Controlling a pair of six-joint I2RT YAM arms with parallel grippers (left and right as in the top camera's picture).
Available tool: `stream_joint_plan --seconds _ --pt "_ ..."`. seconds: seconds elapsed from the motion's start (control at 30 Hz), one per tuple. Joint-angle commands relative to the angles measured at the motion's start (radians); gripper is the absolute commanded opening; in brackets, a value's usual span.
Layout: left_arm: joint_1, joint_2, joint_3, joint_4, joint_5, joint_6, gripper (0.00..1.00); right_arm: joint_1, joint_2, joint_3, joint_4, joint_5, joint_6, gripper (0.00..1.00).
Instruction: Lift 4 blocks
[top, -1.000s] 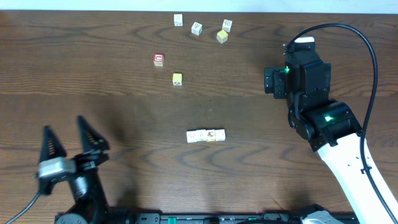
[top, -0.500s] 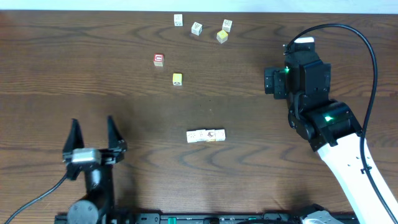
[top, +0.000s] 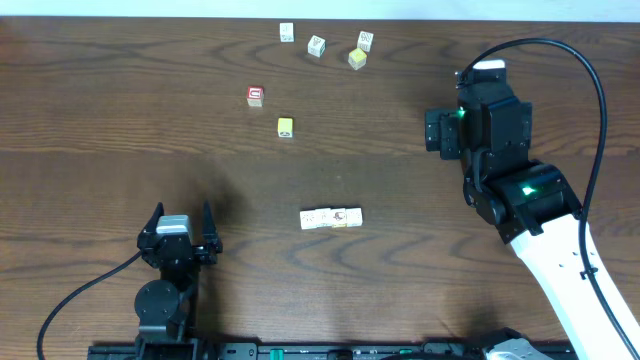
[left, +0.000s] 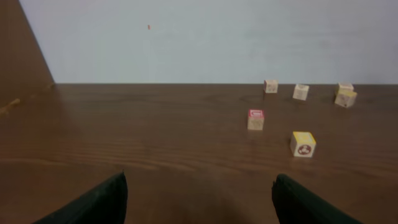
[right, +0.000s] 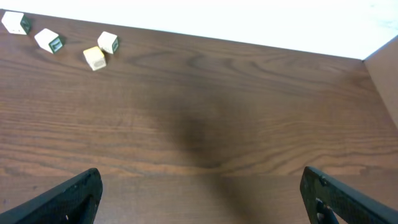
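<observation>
Left gripper (top: 180, 220) is raised above the table at its near edge, jaws spread wide with nothing between them. Its wrist view shows both dark fingertips (left: 106, 202) parted over bare wood, pointing up the table. Over on the other side, the right gripper (right: 200, 174) is even wider apart and holds nothing either. Its white arm (top: 560, 270) reaches in from the near right corner, and from overhead the fingers are lost under the black housing.

And there's the target: the four blocks (top: 330, 217), cream-white with small printed marks, lined up side by side in one tight row. They touch each other and lie flat on the wood. The row sits to the right of the left gripper, clear of it, in the space between the two arms. The right gripper is well apart from it, further up the table.

Moving outward, ahead of the left gripper a red cube (top: 255, 96) and a yellow cube (top: 285, 126) stand near each other but not touching. At the far edge, three white cubes (top: 316, 46) are loosely scattered. A second, paler yellow cube (top: 357, 58) sits just beside the rightmost of them, on its near side. A black cable (top: 598, 110) loops over the right arm.
</observation>
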Motion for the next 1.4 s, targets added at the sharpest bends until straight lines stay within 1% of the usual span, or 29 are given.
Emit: stream_joint_plan --seconds 0.0,1.2,1.27,1.3,1.37 --pt "0.007 -0.01 -0.008 -0.061 -0.006 -0.009 0.75 -0.014 0.001 0.007 0.0 0.01 -0.01 0.99" --pt "-0.005 -0.006 -0.007 -0.057 -0.008 -0.01 0.75 -0.014 -0.002 0.007 -0.013 0.014 -0.01 0.99" --pt "-0.005 -0.006 -0.007 -0.057 -0.008 -0.01 0.75 -0.014 -0.034 0.003 -0.02 -0.022 0.024 0.99" --pt "-0.005 -0.006 -0.007 -0.057 -0.008 -0.01 0.75 -0.015 -0.06 -0.005 0.0 -0.036 0.063 0.99" --pt "-0.005 -0.006 -0.007 -0.057 -0.008 -0.01 0.75 -0.018 -0.139 -0.048 0.092 -0.035 0.124 0.99"
